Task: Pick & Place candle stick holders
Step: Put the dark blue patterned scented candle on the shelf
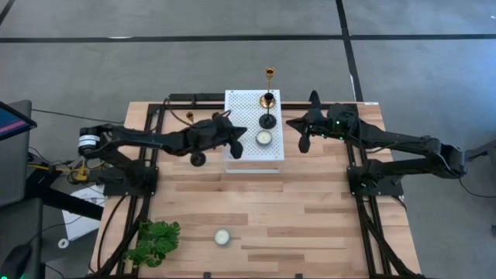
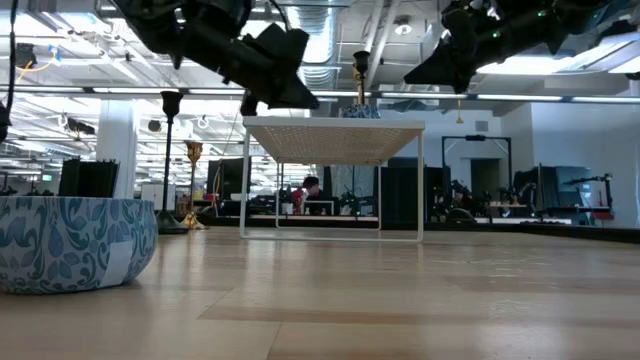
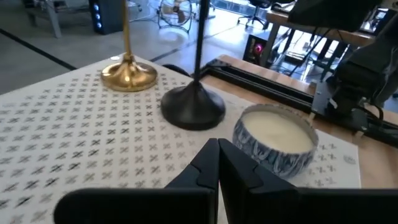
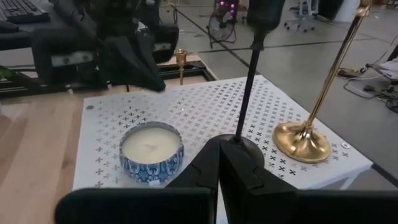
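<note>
A: Checking the high view first. White perforated metal stand [image 1: 253,133] sits at the table's far middle. On it: shiny gold candle stick holder [image 1: 270,75] at the far edge, matte black candle stick holder [image 1: 267,110] just nearer, blue-patterned tin candle [image 1: 263,138] nearest. Second black holder [image 1: 198,159] stands on the wood left of the stand, second gold holder [image 1: 189,117] further back left.

B: Grippers?

A: Left gripper [image 1: 234,147] hovers over the stand's left edge, fingers pressed together, nothing held. Right gripper [image 1: 303,139] is off the stand's right side, also pinched closed and empty. Green leafy plant [image 1: 153,242] and another candle [image 1: 222,237] are on the near side.

B: Low view?

A: Both grippers hang above the stand top; black and gold holders stand left of it.

B: Wrists?

A: Left wrist: gold base [image 3: 129,74], black base [image 3: 193,106] and the tin candle sit close together. Right wrist shows the same trio, black one nearest.
</note>
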Robot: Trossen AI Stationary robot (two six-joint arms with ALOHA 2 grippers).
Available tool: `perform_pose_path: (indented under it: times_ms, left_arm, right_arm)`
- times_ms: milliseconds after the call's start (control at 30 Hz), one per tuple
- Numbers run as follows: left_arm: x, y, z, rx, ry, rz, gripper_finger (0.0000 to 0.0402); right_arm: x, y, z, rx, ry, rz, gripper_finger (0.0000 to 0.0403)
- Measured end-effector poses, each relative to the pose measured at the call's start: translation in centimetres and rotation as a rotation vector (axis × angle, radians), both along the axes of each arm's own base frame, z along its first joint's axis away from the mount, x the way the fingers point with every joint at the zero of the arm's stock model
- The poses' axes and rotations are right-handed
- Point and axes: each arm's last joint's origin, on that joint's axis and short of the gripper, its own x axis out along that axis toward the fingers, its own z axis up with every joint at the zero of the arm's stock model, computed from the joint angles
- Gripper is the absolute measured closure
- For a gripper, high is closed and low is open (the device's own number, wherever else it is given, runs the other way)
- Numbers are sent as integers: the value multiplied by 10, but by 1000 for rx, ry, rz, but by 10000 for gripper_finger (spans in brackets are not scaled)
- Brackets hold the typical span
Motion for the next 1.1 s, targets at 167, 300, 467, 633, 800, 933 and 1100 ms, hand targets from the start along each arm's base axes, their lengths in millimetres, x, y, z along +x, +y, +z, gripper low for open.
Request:
perform_pose_path:
  times_ms: [167, 300, 467, 633, 800, 933, 1100]
  left_arm:
    - [18, 1, 0, -6, 8, -9, 398]
    - [27, 2, 0, -11, 12, -12, 399]
    - [32, 3, 1, -25, 7, -10, 399]
    - [32, 3, 0, -35, 9, -7, 399]
    - [34, 4, -2, -45, 10, -2, 399]
    - [34, 3, -4, -60, 13, -1, 399]
    - [34, 2, -3, -62, 9, -4, 399]
  right_arm:
    - [-2, 0, -1, -7, 16, -15, 403]
    - [-2, 0, -1, -8, 22, -15, 403]
    - [-2, 0, -1, -7, 24, -15, 403]
    - [-2, 0, -1, -14, 27, -13, 403]
    - [-2, 0, -1, -23, 31, -10, 403]
    - [-2, 0, -1, -23, 31, -10, 403]
    - [-2, 0, -1, -27, 33, -9, 403]
